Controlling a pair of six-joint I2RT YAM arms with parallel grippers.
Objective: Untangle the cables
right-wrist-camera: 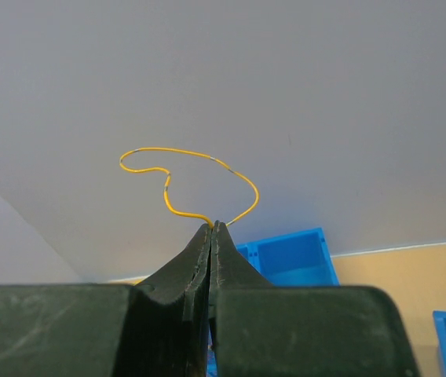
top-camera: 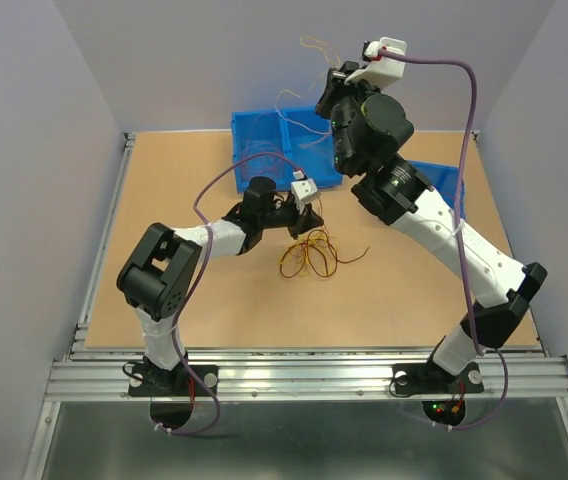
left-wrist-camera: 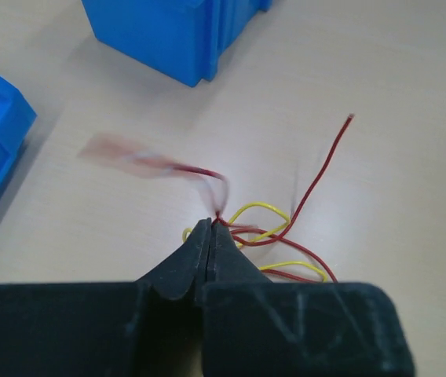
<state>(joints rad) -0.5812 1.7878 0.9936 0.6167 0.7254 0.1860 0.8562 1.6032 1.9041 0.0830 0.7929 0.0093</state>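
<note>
The cables (top-camera: 308,256) lie as a small tangle of red, orange and yellow loops on the table's middle. My left gripper (top-camera: 302,220) is low at the tangle's far edge. In the left wrist view it (left-wrist-camera: 211,222) is shut on a red wire (left-wrist-camera: 317,177); one end of the wire is blurred up-left, and yellow loops (left-wrist-camera: 264,209) lie beside the tips. My right gripper (top-camera: 332,74) is raised high above the far bin. In the right wrist view it (right-wrist-camera: 215,225) is shut on a yellow wire (right-wrist-camera: 182,151), which loops above the tips and also shows in the top view (top-camera: 316,46).
A blue divided bin (top-camera: 269,135) stands at the table's far middle, a second blue bin (top-camera: 442,178) at far right behind the right arm. In the left wrist view blue bins (left-wrist-camera: 168,35) stand just beyond the tangle. Grey walls enclose the table.
</note>
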